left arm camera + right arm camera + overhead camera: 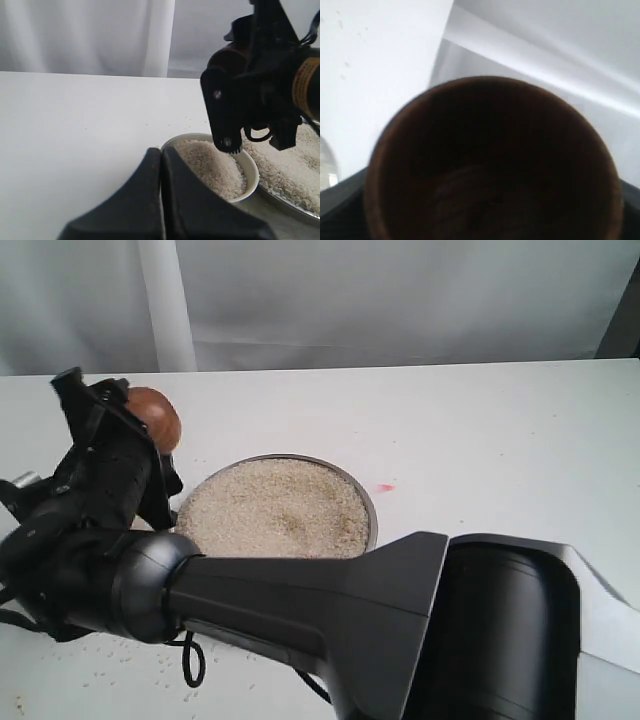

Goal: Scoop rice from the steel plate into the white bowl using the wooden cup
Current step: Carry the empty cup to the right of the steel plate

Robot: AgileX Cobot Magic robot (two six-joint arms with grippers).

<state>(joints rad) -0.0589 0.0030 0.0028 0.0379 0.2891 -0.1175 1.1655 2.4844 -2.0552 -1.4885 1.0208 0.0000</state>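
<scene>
The right hand [128,425] was clamped on the wooden cup [158,412], one dark finger on either side of it, and held it up off the counter [480,430] at the left side of the exterior view. The arm reached there from the lower right, across the front of the scene. The cup was tipped so that its rounded reddish-brown bottom pointed up and away. In the right wrist view its mouth faced the camera and showed only dark wood inside. In the left wrist view the cup hung above the white bowl [185,137]. The bowl stood on the counter and held a mound of rice [210,167] that rose close to its thick rim. The exterior view hid the bowl behind the arm. The left hand [161,152] was held up off the counter, short of the bowl and higher than it, with its two fingers pressed together and nothing between them. Just beside the bowl stood the steel plate [368,505], and whether their rims touched I could not tell. The plate carried a wide, nearly level bed of rice that reached almost to its thin rim. Scattered grains [150,665] lay loose on the counter near the arm, and a small pink mark [385,487] showed on the surface just beyond the plate.
</scene>
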